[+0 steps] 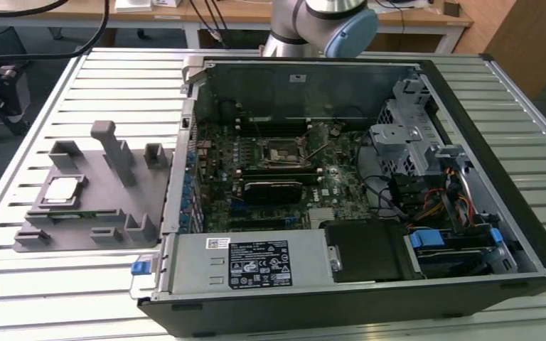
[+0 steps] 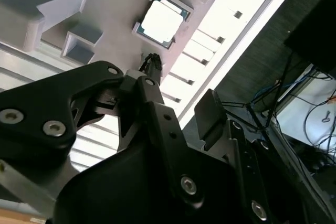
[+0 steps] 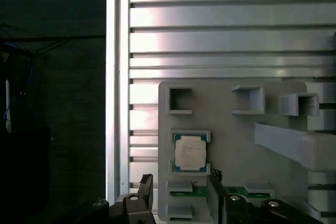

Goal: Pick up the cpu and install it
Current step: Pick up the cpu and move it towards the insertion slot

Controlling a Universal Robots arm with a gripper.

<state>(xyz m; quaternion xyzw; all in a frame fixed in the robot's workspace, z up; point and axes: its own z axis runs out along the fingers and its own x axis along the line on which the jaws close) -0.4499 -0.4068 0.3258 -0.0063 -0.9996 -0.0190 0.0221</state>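
Silver-grey flat square cpu [image 1: 62,190] sits face up in a shallow framed pocket of the grey plastic tray [image 1: 28,242] with upright blocks, and I see nothing touching it. In both wrist views the cpu [image 3: 190,152] [image 2: 161,20] lies flat in that pocket, with a thin green circuit strip [image 3: 234,190] in the tray slot just beside it. My black 2-finger gripper [image 3: 180,195] hangs over the tray [image 3: 220,103] clear of the chip, its jaws part open with nothing between them; the second wrist view shows the same gripper [image 2: 180,93] open and empty. The tray rests on a ribbed silver metal table [image 1: 83,298], at the exterior view's left of the open black computer case [image 1: 500,234]. Inside the case I can see the green motherboard's square socket [image 1: 278,153]. The arm's grey and blue joint [image 1: 335,25] stands behind the case.
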